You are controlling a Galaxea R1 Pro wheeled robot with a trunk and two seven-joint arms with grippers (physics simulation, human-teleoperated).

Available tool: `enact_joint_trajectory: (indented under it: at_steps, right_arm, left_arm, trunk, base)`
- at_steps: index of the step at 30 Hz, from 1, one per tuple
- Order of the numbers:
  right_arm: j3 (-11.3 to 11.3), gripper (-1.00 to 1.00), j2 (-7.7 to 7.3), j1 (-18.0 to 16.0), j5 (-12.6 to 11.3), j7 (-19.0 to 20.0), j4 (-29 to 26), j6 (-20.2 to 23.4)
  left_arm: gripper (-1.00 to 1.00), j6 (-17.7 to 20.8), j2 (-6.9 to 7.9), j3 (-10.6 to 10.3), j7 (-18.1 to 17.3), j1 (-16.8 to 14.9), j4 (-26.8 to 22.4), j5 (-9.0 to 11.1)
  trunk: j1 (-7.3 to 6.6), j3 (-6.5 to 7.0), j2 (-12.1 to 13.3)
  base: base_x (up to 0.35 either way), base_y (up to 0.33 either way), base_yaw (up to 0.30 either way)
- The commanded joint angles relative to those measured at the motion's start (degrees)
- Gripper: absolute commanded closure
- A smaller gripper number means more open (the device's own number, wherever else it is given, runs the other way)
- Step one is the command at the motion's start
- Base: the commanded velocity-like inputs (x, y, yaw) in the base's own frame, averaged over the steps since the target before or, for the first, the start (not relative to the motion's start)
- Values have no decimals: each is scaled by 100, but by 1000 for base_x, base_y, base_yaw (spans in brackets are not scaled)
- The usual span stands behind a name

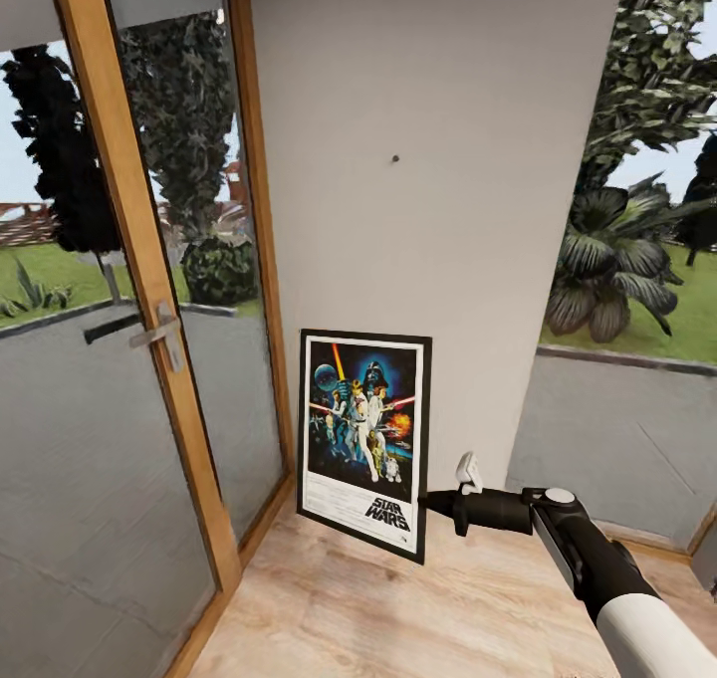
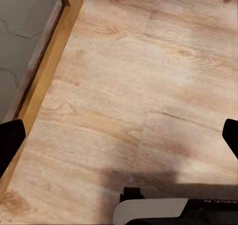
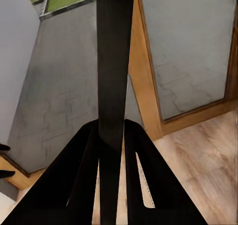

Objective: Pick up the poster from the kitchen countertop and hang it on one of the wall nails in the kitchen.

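Jaws of your right gripper [image 3: 110, 150] are pinched on the poster's [image 1: 364, 441] right edge, the black frame running edge-on between them, so you carry it upright and facing you. It hangs low, out in front of the grey wall [image 1: 448, 210] above the wood floor [image 1: 329, 598]. The wall nail [image 1: 395, 158] sits well above, so a long lift looks due. Left jaws are spread wide over floorboards, holding nothing.

Pale wood floor [image 1: 329, 598] (plank-grained, poster-free)
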Motion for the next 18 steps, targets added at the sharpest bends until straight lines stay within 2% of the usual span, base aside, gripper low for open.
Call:
enact_joint_trajectory:
  at_steps: [1, 18]
  right_arm:
    - [5, 100, -1, -3, -2, 24, -5, 62]
    - [5, 100, -1, -3, -3, 24, -5, 62]
  left_arm:
    - [-100, -12, -1, 11, -17, 4, -5, -1]
    - [-100, -13, -1, 11, -15, 4, -11, -2]
  trunk:
    - [4, 2, -3]
    - [4, 52, -3]
  base:
    - [212, 294, -300]
    - [209, 278, -300]
